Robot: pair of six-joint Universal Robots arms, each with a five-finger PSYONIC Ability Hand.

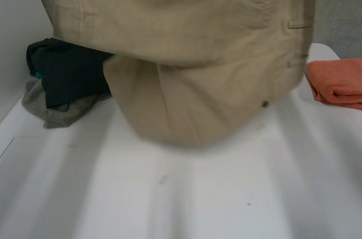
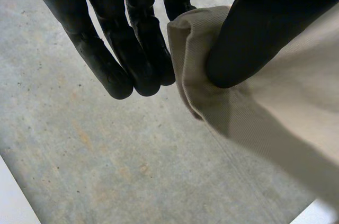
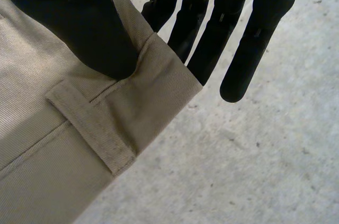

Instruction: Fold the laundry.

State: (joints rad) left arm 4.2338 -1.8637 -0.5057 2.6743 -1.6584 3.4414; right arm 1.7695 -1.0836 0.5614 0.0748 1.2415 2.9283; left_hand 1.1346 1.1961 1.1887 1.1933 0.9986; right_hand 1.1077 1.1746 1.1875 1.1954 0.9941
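The left robot hand (image 2: pixel 132 49) and right robot hand (image 3: pixel 238 33) are matte black, with long round-tipped fingers (image 3: pixel 239 83).

Trousers (image 1: pixel 186 52) hang at centre, lower part above the surface (image 1: pixel 169 199); clothes heap (image 1: pixel 62 83) behind at left; folded cloth (image 1: pixel 339 83) at right.

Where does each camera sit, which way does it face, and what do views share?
Head view: behind the arms, looking down at the white table; beige trousers hang close.
Left wrist view: on that wrist, along the left hand pinching a trouser edge.
Right wrist view: on that wrist, along the right hand pinching the waistband by a belt loop.
All share the trousers.
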